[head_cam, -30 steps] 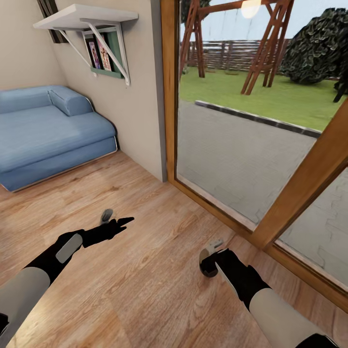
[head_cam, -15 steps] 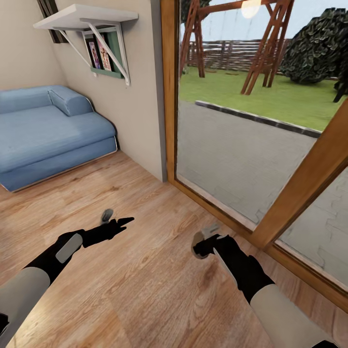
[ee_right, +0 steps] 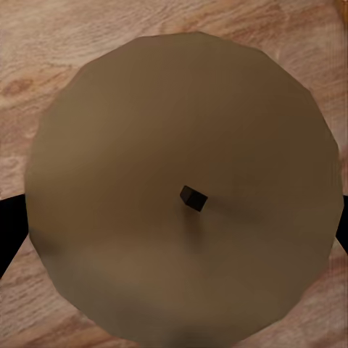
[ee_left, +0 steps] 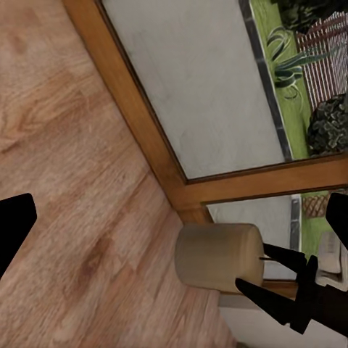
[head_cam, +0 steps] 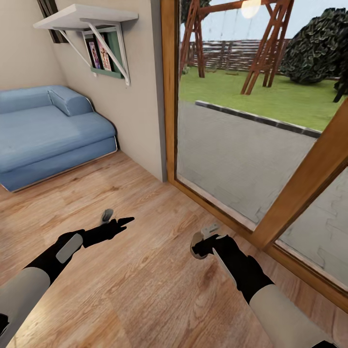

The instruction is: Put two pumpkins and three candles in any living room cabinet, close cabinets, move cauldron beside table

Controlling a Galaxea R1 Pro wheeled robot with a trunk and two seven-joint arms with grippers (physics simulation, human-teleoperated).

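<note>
Sofa far left, glass door right.
A shelf (head_cam: 84, 17) hangs above the sofa (head_cam: 46, 130); the glass door (head_cam: 251, 121) stands right.

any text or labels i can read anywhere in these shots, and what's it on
No text can be read anywhere.
The books under the wall shelf have colourful covers, but any print on them is too small and blurred to read.
The candle in the right tool is plain, with no label.
</note>
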